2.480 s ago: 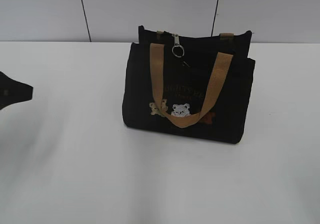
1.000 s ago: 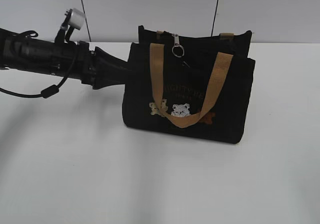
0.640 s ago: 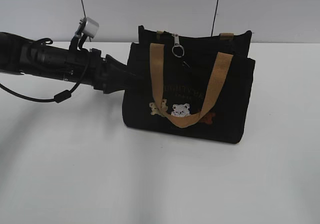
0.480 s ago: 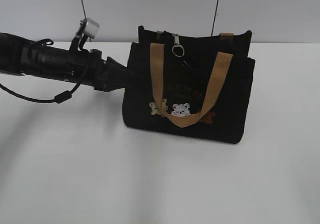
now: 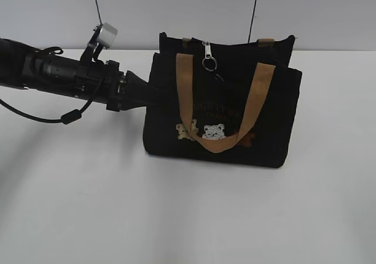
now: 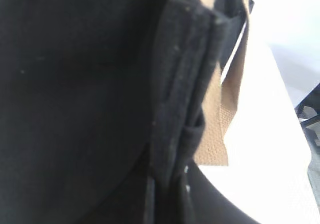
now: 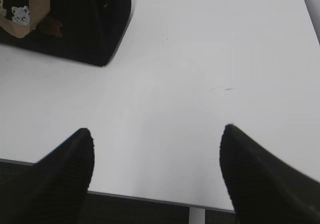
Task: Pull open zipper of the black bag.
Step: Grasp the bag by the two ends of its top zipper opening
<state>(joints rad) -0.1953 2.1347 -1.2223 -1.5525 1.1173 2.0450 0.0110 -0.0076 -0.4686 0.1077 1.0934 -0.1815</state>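
My left gripper (image 5: 147,96) has just clamped shut on the left end seam of the black bag (image 5: 235,123), nudging it slightly on the counter (image 5: 176,217), so it's braced; zipper (image 5: 208,55) pull still hangs untouched top centre, right gripper (image 7: 155,179) spread wide, idle.

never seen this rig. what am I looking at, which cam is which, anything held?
A two-armed robot at a white table. The wide picture is a camera facing the table; the other two sit on the wrists. On the table stands a black bag with tan handles; its zipper, with a silver ring, is at the top. The left tool presses against the bag's left end; its camera shows a fold of black fabric close up, seemingly pinched, though the tips are hidden. The right tool hangs open over bare table, holding nothing.
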